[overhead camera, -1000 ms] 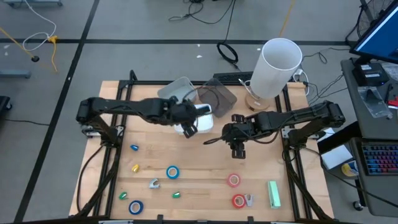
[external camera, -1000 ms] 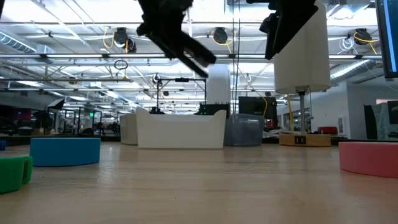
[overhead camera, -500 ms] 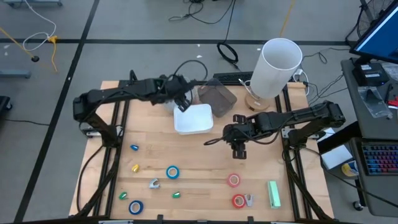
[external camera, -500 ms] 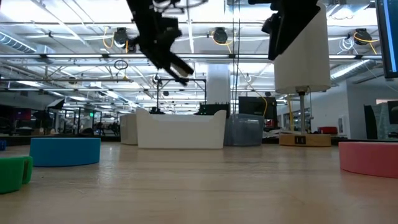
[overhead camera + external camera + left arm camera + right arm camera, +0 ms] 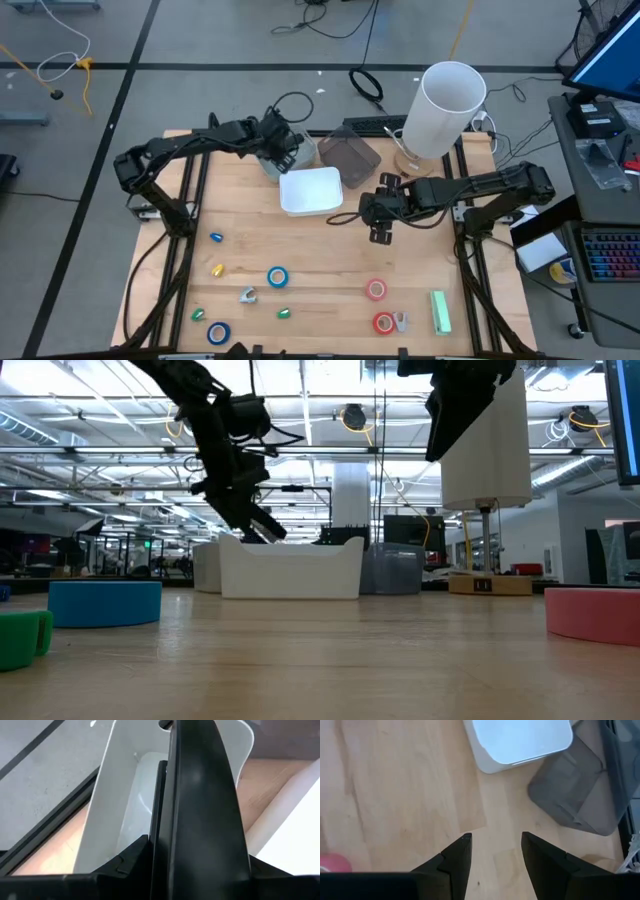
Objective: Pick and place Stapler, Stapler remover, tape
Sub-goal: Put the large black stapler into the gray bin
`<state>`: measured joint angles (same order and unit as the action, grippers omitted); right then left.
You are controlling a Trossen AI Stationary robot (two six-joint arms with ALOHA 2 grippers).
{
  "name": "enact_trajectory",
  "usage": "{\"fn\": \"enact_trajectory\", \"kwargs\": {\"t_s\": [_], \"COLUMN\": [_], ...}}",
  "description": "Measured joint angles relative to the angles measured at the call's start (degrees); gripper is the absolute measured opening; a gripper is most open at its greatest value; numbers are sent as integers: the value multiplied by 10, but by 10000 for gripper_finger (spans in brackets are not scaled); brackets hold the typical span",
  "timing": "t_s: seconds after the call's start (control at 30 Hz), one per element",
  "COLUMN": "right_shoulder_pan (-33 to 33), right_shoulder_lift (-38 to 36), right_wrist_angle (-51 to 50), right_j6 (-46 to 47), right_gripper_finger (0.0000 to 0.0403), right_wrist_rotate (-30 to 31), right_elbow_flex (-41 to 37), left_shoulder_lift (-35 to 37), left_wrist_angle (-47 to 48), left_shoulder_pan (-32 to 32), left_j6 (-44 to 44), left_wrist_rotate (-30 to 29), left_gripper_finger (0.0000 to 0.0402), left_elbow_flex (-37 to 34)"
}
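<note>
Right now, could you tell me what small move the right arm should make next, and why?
Probably carry the right tool toward the table's front and lower it over the pink tape roll: the tool hangs open and empty above bare wood, and that roll lies nearest. The left tool is at the pale bin.

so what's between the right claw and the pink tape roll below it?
Nothing: in the high view only bare wood lies between the right claw and the pink tape roll. The right wrist view shows bare boards too.
</note>
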<state>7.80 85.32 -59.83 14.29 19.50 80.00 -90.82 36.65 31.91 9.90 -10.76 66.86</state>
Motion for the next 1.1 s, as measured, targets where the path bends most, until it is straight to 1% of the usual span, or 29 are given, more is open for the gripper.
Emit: {"fn": "enact_trajectory", "kwargs": {"t_s": [0.2, 0.33, 0.53, 0.67, 0.97, 1.1], "right_shoulder_pan": [-20, -26, -26, -26, -30, -36], "right_shoulder_lift": [0, 0, 0, 0, 1, 1], "right_wrist_angle": [5, 11, 15, 15, 15, 15], "right_j6": [0, 0, 0, 1, 2, 2], "right_gripper_finger": [161, 161, 160, 160, 160, 160], "right_wrist_rotate": [0, 0, -1, -1, -1, -1], "right_elbow_flex": [0, 0, 0, 0, 0, 0], "left_shoulder_lift": [0, -8, -40, -60, -63, -63], "left_wrist_angle": [-70, -81, -115, -128, -137, -130], "left_shoulder_pan": [9, 16, 16, 14, 15, 18], "left_j6": [-4, -2, -2, 9, 1, -8], "left_wrist_rotate": [-10, -9, 25, 11, 8, -28], "left_gripper_finger": [172, 172, 172, 172, 172, 172], "left_elbow_flex": [-41, -54, -54, -55, -55, -54]}}
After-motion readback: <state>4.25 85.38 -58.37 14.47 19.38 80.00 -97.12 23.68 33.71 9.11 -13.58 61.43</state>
